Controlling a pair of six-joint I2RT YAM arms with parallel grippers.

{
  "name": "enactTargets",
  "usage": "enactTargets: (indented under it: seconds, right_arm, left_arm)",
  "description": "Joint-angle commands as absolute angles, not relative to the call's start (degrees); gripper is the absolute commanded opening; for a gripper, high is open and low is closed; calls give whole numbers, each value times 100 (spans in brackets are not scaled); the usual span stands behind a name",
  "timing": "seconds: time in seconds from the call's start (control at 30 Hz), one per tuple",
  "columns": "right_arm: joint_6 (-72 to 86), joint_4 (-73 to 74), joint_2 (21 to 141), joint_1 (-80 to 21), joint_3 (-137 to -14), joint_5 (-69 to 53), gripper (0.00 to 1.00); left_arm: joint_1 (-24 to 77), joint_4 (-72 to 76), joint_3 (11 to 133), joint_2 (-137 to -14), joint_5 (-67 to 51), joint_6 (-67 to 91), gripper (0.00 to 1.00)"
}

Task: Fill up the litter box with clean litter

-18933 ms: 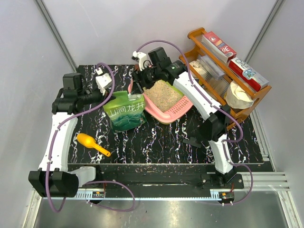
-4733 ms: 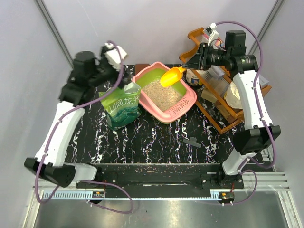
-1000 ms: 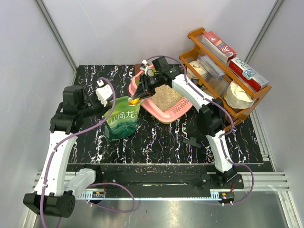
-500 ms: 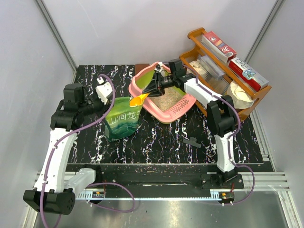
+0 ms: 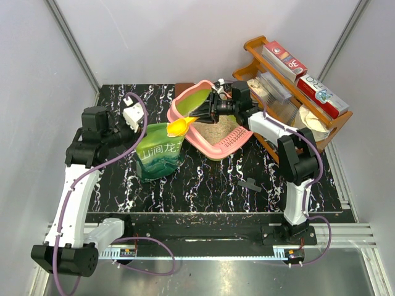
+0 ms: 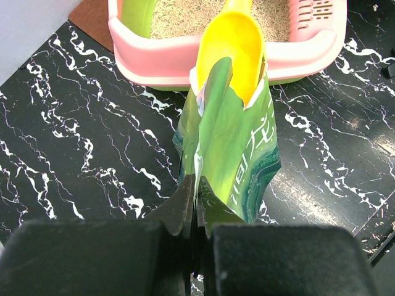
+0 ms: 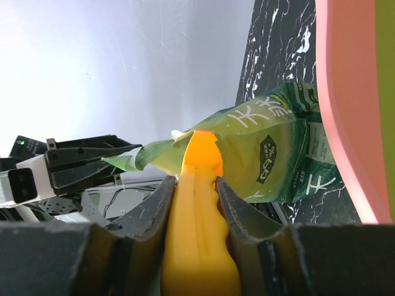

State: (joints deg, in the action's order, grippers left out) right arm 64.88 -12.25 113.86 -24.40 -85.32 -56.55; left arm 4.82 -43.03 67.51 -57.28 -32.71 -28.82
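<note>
The pink litter box (image 5: pixel 231 143) with lime-green inner walls sits at the table's back middle, tan litter (image 5: pixel 217 130) inside; it also shows in the left wrist view (image 6: pixel 185 58). The green bag (image 5: pixel 157 157) stands to its left. My left gripper (image 6: pixel 196 194) is shut on the bag's top edge (image 6: pixel 203 148). My right gripper (image 7: pixel 192 185) is shut on the handle of the yellow-orange scoop (image 7: pixel 197 228). The scoop's bowl (image 5: pixel 178 126) sits at the bag's open mouth (image 6: pixel 237 43). The bowl holds no litter.
A brown wooden rack (image 5: pixel 321 120) with boxes and a bag stands at the back right, close beside the litter box. A small dark clip (image 5: pixel 249 184) lies on the black marbled table (image 5: pixel 203 191). Grey walls close in the back.
My right gripper has drawn the scoop back a little, and its bowl now sits higher at the bag's mouth. The left gripper keeps holding the bag's top edge.
</note>
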Motion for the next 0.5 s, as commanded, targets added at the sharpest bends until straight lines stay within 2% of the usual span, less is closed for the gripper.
enactTargets:
  seconds: [0.0, 0.47]
  right_arm:
    - [6803, -1811, 11057, -2180, -8552, -5634, 0]
    - [6540, -1609, 10820, -1872, -8429, -5924, 0]
  left_arm:
    - [431, -3718, 7093, -5687, -3270, -2760, 0]
    - [404, -3656, 7058, -5599, -3190, -2681, 0]
